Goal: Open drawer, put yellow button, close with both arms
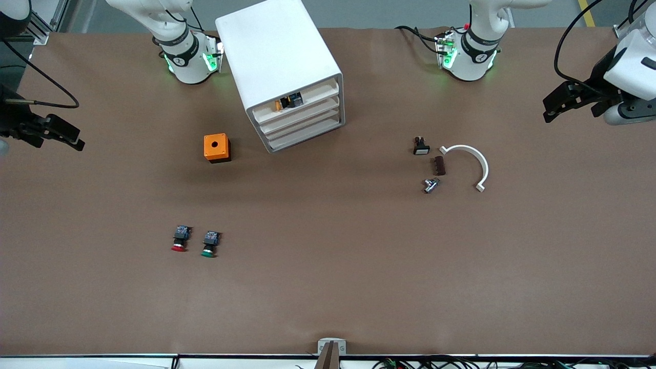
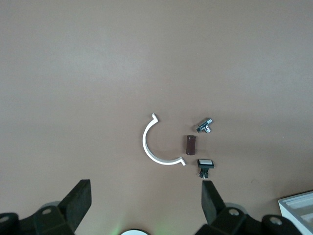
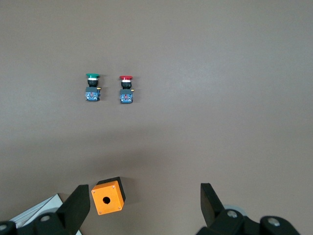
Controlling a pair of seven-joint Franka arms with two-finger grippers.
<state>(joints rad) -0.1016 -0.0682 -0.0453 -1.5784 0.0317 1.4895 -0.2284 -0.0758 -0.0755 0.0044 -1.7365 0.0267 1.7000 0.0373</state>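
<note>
Switches lie nearest the front camera, red-capped [image 1: 179,239] and green-capped [image 1: 209,244] side by side toward the right arm's end, with an orange cube [image 1: 217,148] farther off, just beside the cabinet [image 1: 279,72]. Toward the left arm's end sit a metal fitting [image 1: 430,185], a brown block [image 1: 440,165], a white clamp [image 1: 470,163] and a small black switch [image 1: 421,146]. Farthest, the yellow button [image 1: 288,101] lies in the drawer [image 1: 302,105], which looks pushed in, while the left gripper [image 2: 146,200] and right gripper [image 3: 144,205] hang released over bare table at the two ends, both arms waiting.
</note>
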